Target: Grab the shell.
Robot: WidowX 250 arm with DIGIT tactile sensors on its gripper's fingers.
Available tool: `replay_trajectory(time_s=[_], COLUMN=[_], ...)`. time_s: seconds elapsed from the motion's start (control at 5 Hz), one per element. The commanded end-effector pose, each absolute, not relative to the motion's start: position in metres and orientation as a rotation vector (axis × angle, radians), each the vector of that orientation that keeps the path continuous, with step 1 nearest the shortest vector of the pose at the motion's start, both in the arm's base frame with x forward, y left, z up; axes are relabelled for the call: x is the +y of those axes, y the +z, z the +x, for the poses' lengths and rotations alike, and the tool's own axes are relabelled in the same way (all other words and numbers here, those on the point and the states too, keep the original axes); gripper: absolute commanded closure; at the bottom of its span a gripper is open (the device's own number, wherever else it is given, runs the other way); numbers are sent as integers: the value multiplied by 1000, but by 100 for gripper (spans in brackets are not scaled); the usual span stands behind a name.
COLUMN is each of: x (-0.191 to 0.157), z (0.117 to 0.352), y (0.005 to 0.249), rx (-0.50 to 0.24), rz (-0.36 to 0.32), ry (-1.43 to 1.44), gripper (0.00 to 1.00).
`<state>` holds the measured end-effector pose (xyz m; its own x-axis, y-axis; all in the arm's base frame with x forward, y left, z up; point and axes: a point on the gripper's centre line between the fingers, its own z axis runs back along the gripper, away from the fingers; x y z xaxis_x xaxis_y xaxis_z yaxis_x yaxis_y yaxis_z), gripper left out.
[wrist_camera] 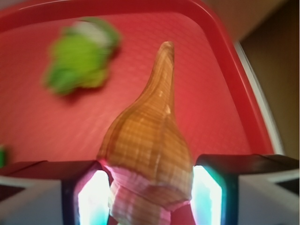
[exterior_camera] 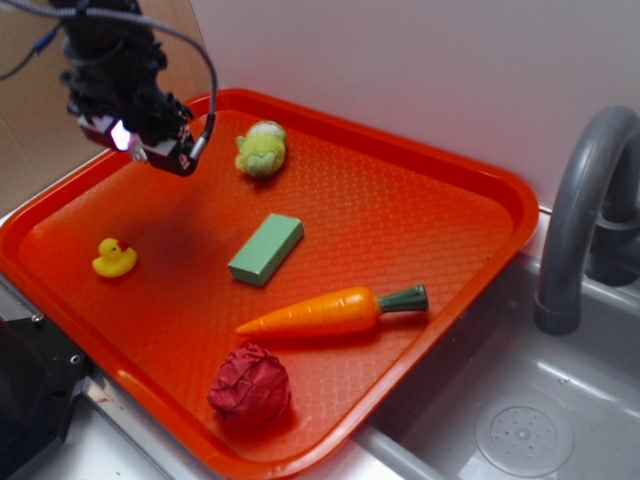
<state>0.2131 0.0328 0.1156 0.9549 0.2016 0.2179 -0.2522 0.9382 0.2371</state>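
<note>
Wrist view: tan-brown ridged spiral shell (wrist_camera: 149, 145) sits between the lit finger pads (wrist_camera: 96, 197), pointed end toward the tray's far rim.
Claw: black gripper (exterior_camera: 165, 152) clamped on the shell, above the orange plastic tray (exterior_camera: 420, 210).
Nearby: blurred green-and-white lumpy toy (wrist_camera: 79, 58).

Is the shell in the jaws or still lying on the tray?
In the jaws: the wrist view shows the shell wedged between both pads, its pointed end sticking out over the tray.
</note>
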Motion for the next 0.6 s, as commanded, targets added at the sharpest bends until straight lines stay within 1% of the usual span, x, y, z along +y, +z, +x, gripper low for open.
replay_trajectory(time_s=[0.0,0.2,0.4], x=[-20,-13,10], z=[203,207,220], y=[185,218,233], rx=[-182,-220,-210], rz=[164,128,123], ry=[-44,19,128], gripper=[100,100,100])
